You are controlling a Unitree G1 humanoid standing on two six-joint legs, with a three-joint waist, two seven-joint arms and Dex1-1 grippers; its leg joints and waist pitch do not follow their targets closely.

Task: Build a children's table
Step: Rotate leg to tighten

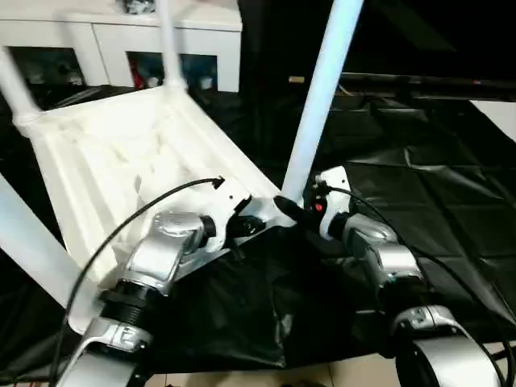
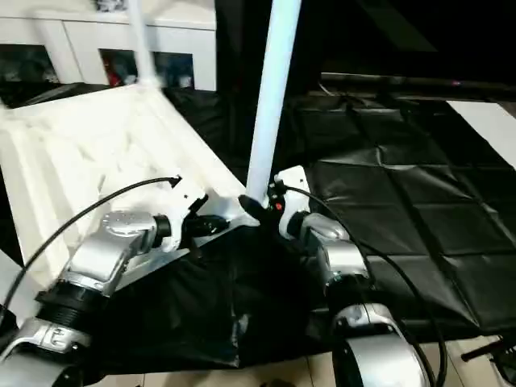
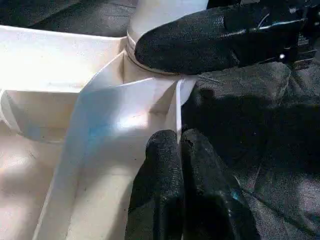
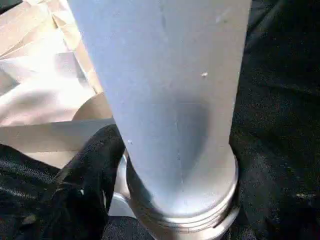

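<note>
Tabletop point(image 1: 121, 161) lies upside down on black sheeting point(image 1: 435, 201), ribbed underside facing up, occupying the 9 to 11 o'clock part of the head view. One near corner points toward 4 o'clock, where both arms meet.

Legs: near-corner leg point(image 1: 318, 97) stands in its round socket point(image 4: 180, 210), rising steeply toward 12 o'clock and leaning slightly to 1 o'clock. A far leg point(image 1: 168, 40) stands upright at the far corner, 11 o'clock. Two more legs at the left: one point(image 1: 14, 89) at 10 o'clock, one point(image 1: 32, 250) at 8 o'clock (tops cut by the frame edge).

Left gripper point(image 3: 179, 150): fingers pressed together, clenched on the thin rim wall point(image 3: 177, 107) of the tabletop just beside the socket; the wall edge runs down between the fingertips.

Right gripper point(image 1: 292, 211): sits at the base of the near-corner leg, at 3 o'clock of the socket. One black finger point(image 3: 200, 37) lies across the leg base, touching it. The jaws stand wide, but whether the second finger also bears on the leg is hidden, so probably a loose bracket rather than a firm grasp.

White cabinet point(image 1: 113, 40) with glass doors stands behind, 11 o'clock.
</note>
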